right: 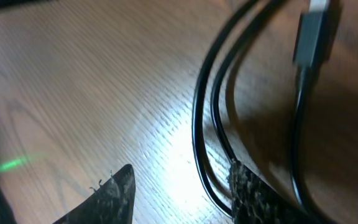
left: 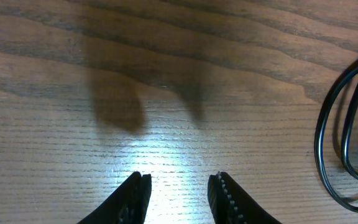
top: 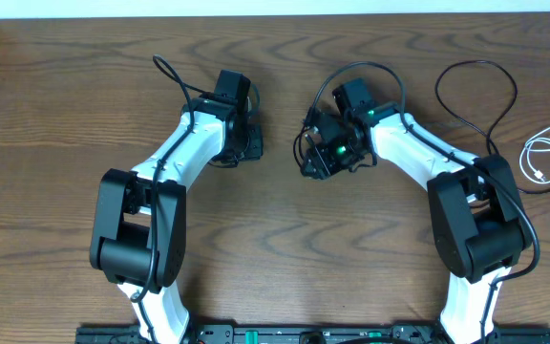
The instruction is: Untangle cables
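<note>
In the overhead view the left gripper (top: 244, 141) sits left of centre and the right gripper (top: 315, 158) just right of centre. A bare strip of table (top: 280, 239) lies between them, with wide open wood across the lower middle.

The left gripper's jaws stand partly apart and hold nothing. Its wrist view shows only wood ahead, with a black cable (left: 331, 143) looping at the right edge of the frame.

The right gripper's jaws are well apart. That cable's strands (right: 197, 124) run between them, close against the right-hand finger (right: 253, 193). Blur hides whether they touch it, but nothing is pinched. A plug (right: 312, 31) lies at the upper right.

A second black cable (top: 475, 96) curls in the overhead's upper right. The white cable (top: 545, 162) is coiled at the frame's right edge.
</note>
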